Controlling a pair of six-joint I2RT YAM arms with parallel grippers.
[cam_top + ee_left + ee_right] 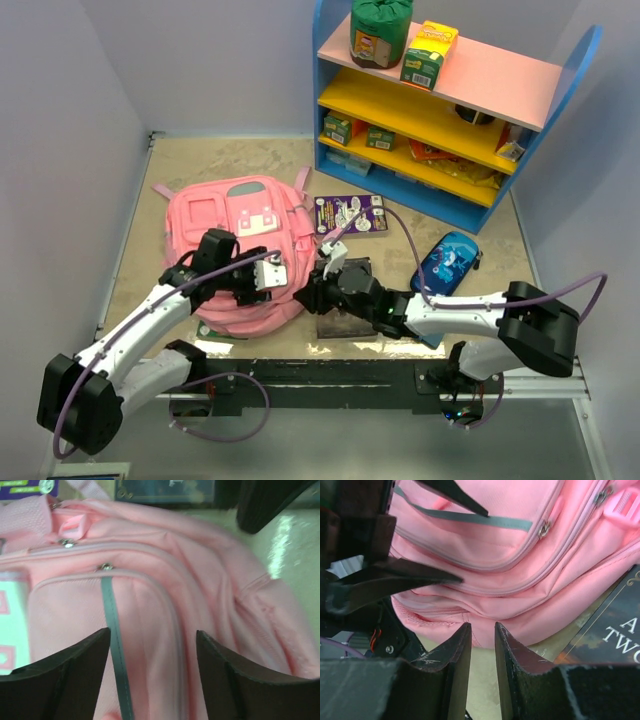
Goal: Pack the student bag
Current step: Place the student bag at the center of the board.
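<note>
The bag [215,225] lies on the tabletop [200,160] under my open left fingers [65,675], and my right fingers [445,670] are nearly shut at its edge, I cannot tell on what, so the soft cloth may slip.

The student bag [235,250] lies on the left half of the table [200,165]. A book [350,213] lies just beside its far right corner, with a pouch [447,262] further right. A shelf unit [440,110] stands at the far right. The left gripper [268,277] is over the bag's near part, and the right gripper [312,292] is at its right edge, above what seems to be a second book [345,322].
</note>
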